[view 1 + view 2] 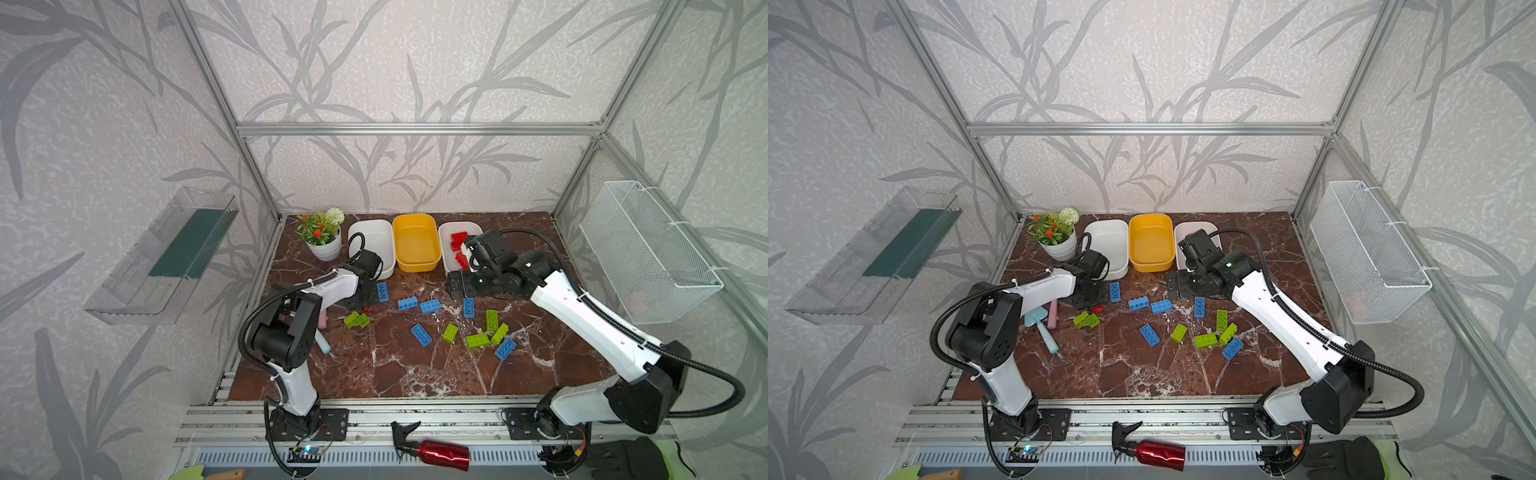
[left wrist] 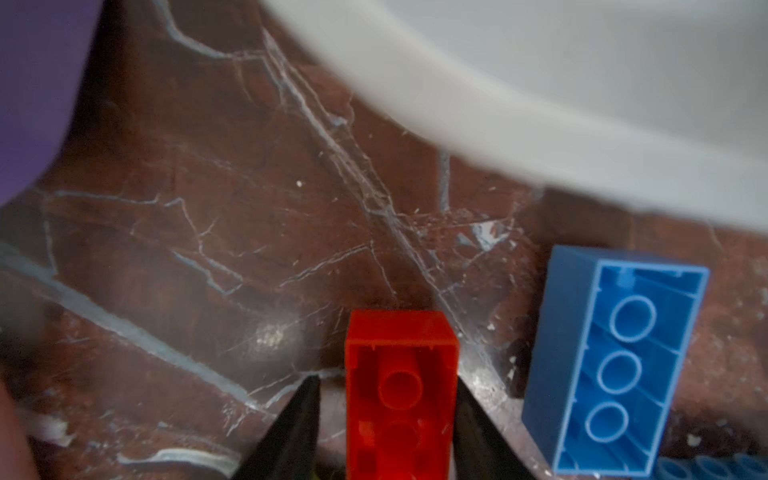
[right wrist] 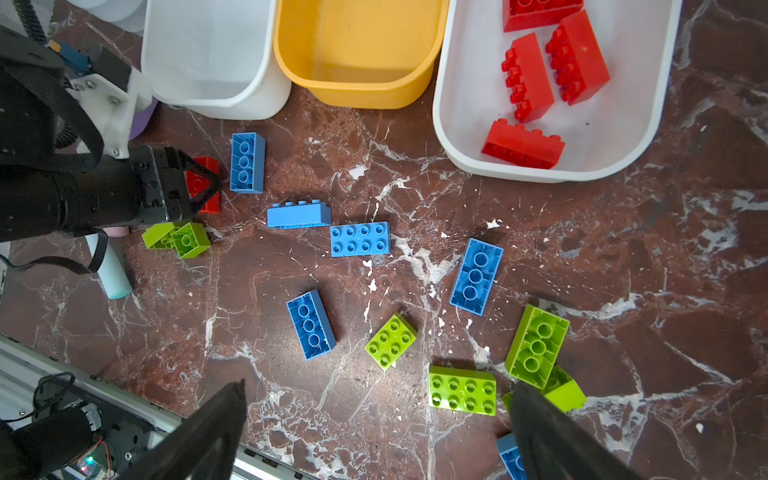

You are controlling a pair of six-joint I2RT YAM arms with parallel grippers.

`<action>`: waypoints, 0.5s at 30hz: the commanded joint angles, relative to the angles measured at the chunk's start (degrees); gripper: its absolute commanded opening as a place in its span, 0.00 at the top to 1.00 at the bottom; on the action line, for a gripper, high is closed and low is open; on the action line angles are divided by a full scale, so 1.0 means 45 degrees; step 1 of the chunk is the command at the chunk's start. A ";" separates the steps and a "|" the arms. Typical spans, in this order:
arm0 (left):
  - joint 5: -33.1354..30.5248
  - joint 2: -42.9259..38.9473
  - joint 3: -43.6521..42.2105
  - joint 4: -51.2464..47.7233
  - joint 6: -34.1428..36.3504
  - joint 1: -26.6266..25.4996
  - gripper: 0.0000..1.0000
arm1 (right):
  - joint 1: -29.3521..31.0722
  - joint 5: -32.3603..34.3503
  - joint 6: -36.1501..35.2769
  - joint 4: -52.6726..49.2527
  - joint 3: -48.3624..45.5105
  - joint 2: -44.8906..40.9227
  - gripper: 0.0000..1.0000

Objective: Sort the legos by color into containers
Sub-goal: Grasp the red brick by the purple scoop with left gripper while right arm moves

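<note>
At the left of the marble table [image 1: 415,374], just in front of the left white tub [image 1: 380,237], the left gripper [image 2: 384,380] is down around a red brick [image 2: 401,365] that lies hollow side up. Its jaws stand narrow. One finger [image 2: 469,411] rests against the brick's side and the other seems a sliver off, so I cannot tell whether the grip is firm. A blue brick [image 2: 615,357] lies just beside it, apart. The right gripper [image 3: 378,386] hovers above the table with its jaws spread wide, holding nothing. Loose blue bricks [image 3: 309,324] and green bricks [image 3: 461,390] lie scattered under it. Four red bricks [image 3: 525,77] lie in the right white tub [image 3: 615,124], beside the yellow tub [image 3: 357,45].
</note>
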 commanded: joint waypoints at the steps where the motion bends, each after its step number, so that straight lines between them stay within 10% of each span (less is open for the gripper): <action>1: 0.0335 0.0207 0.0505 -0.0109 0.0329 0.0141 0.59 | -0.0001 0.0375 0.0228 -0.0302 -0.0322 -0.0513 0.01; 15: 0.0679 -0.1510 0.2195 -0.2662 0.0404 0.0165 0.81 | -0.0255 0.0560 0.0046 -0.0053 -0.0114 -0.0572 0.01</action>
